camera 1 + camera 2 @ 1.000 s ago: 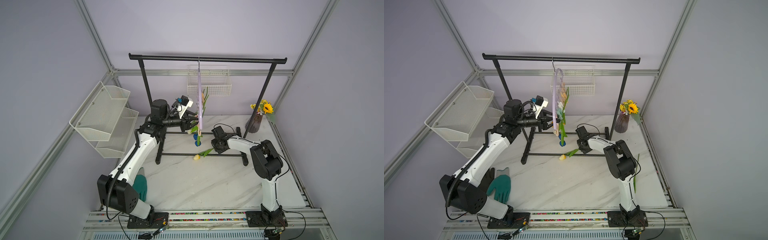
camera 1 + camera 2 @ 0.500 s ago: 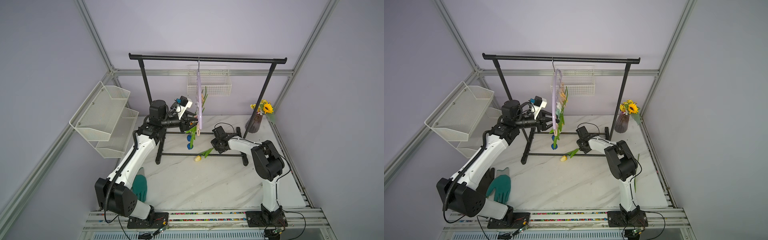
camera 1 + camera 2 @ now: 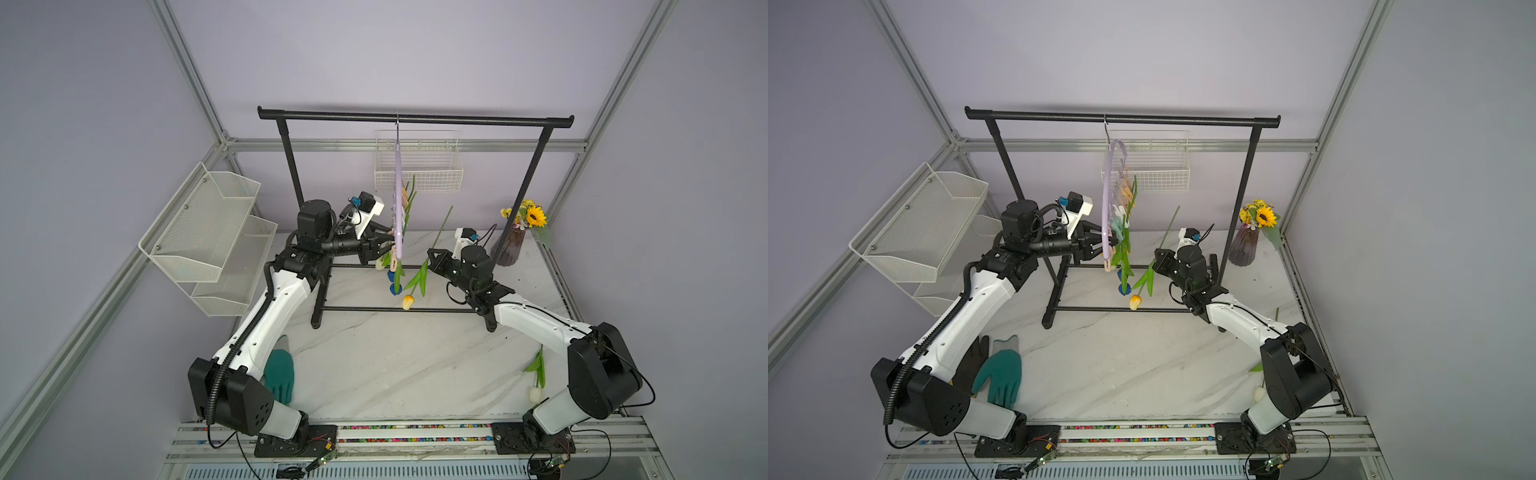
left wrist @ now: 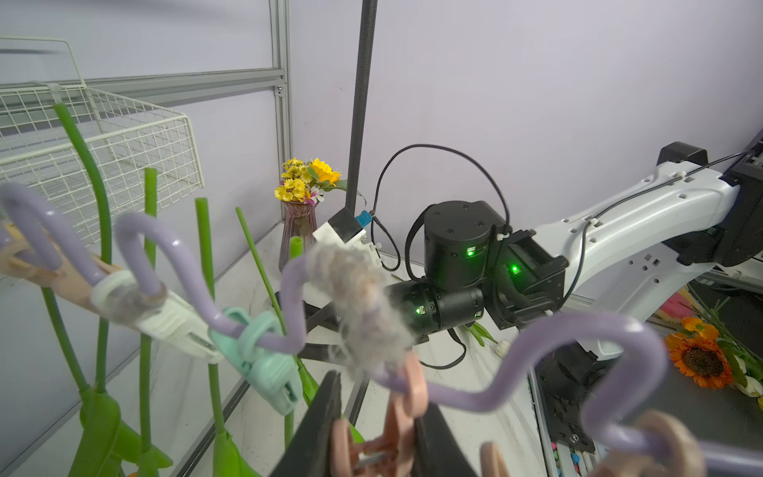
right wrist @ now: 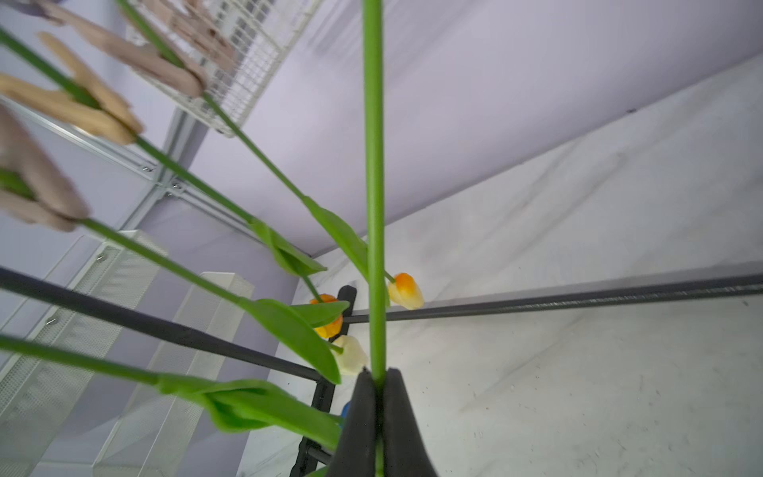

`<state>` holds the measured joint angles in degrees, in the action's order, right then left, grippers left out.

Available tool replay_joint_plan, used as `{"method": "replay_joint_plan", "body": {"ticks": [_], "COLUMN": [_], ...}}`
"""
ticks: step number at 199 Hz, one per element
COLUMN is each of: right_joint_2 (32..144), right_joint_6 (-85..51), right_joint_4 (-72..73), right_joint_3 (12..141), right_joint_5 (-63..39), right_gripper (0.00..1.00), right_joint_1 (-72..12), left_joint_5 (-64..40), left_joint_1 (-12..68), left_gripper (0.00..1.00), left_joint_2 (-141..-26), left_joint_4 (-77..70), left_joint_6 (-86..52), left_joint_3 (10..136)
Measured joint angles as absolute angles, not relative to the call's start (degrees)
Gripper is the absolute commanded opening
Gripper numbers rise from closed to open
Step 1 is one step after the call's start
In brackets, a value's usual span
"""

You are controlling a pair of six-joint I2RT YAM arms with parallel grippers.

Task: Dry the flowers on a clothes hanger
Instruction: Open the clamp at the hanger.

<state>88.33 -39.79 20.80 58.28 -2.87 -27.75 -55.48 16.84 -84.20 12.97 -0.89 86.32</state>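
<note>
Clipping a further tulip seems the step in hand: above the bench's (image 3: 395, 365) rear middle the left gripper (image 3: 384, 245) clasps a pink clothespin (image 4: 398, 406) on the clothes hanger (image 3: 398, 187), the right gripper (image 5: 377, 380) pinches a head-down tulip (image 5: 373, 186) just beside it, so next its stem likely needs steering into that pin's mouth.

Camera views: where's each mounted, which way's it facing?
Top views: high above the front, looking down on table and garment rack; both arms.
Left wrist: faces clothes hanger, right arm beyond; left gripper clamps pink clothespin.
Right wrist: looks along tulip stem toward hung tulips; right gripper shut on the stem.
Shared: both wrist views show wire basket.
</note>
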Motion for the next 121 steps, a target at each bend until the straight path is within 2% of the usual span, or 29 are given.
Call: {"method": "replay_joint_plan", "body": {"ticks": [33, 48, 67, 121], "right_joint_2": [85.8, 84.9, 84.0, 84.8], "right_joint_6": [-32.0, -29.3, -27.1, -29.1], "right_joint_4": [28.9, 31.8, 36.2, 53.4], "right_joint_3": [54.0, 52.6, 51.2, 46.3], "right_joint_5": [-10.3, -14.1, -18.9, -26.9], "right_gripper": [0.00, 0.00, 0.00, 0.00], "right_joint_1": [-27.7, -27.7, -27.7, -28.4], "left_joint_5": [-55.5, -55.5, -55.5, -55.7], "left_joint_1": [16.8, 16.8, 16.8, 16.8], "left_gripper": [0.17, 0.11, 0.11, 0.07], "left_joint_2": [-84.1, -84.1, -84.1, -84.1], "left_joint_4": [12.5, 12.4, 11.9, 9.9], "left_joint_6": [-1.5, -2.0, -2.4, -4.3], "left_joint_3": [85.3, 84.9, 84.5, 84.4]}}
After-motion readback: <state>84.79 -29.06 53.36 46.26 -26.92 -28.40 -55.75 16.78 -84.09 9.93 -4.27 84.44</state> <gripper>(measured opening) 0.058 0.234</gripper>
